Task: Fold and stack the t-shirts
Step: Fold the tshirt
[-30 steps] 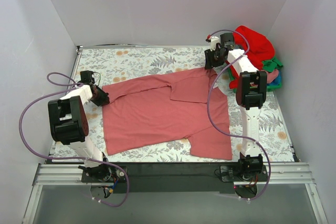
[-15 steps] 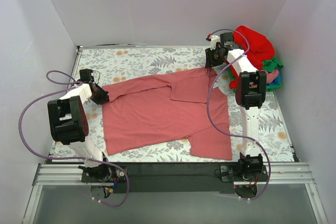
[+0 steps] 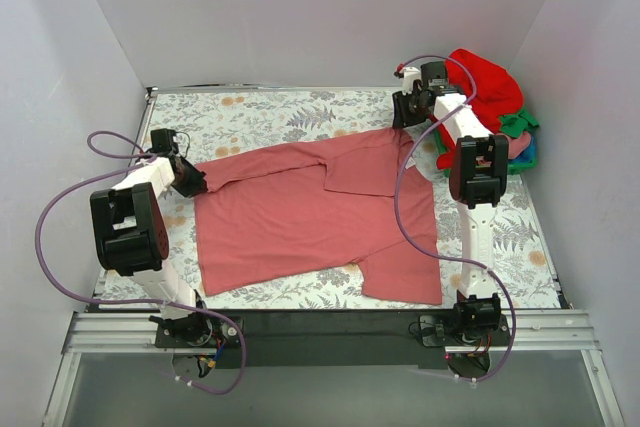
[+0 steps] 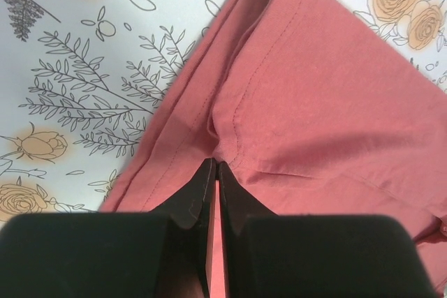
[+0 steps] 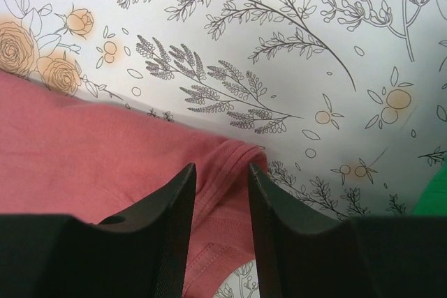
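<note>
Lying crosswise, rose-pink t-shirt (image 3: pixel 300 217), collar (image 5: pixel 234 153) rightward

The left arm (image 3: pixel 150 179) and right arm (image 3: pixel 478 239) are slim white tube links joined by boxy black motor housings (image 3: pixel 125 232). A purple cable (image 3: pixel 396 199) loops along each from black bases (image 3: pixel 470 317) at the frame's bottom. Matte black wedge-shaped fingers (image 4: pixel 192 200).

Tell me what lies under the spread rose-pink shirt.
The floral tablecloth shows all round the rose-pink shirt, so it presumably runs beneath; whatever else lies there is covered.
</note>
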